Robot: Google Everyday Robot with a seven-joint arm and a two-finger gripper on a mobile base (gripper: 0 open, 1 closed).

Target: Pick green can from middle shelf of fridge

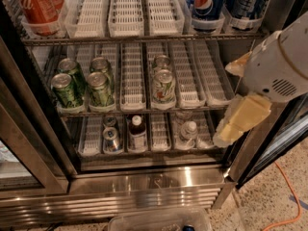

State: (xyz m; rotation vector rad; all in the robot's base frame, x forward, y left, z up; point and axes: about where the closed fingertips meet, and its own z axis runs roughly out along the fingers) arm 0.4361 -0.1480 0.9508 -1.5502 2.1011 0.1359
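Currently the gripper [226,102] is held at the right door frame, level with the middle shelf [211,109] and well apart from the cans. Its pale yellow fingers [243,121] are seen spread, with nothing between them.

The green can [66,89] is seated at the front of the leftmost lane of the middle shelf. Three matching dark green cans [99,88] are lined up beside and behind it. Two paler cans [163,85] are stacked front to back in a lane further right. The lanes are formed by long white slotted plastic trays [132,78] on wire racks.

Red cans [36,6] and blue cans [208,4] are kept on the upper rack, small bottles [137,133] on the lower one. The fridge [144,182] is finished in brushed steel with a ribbed base.
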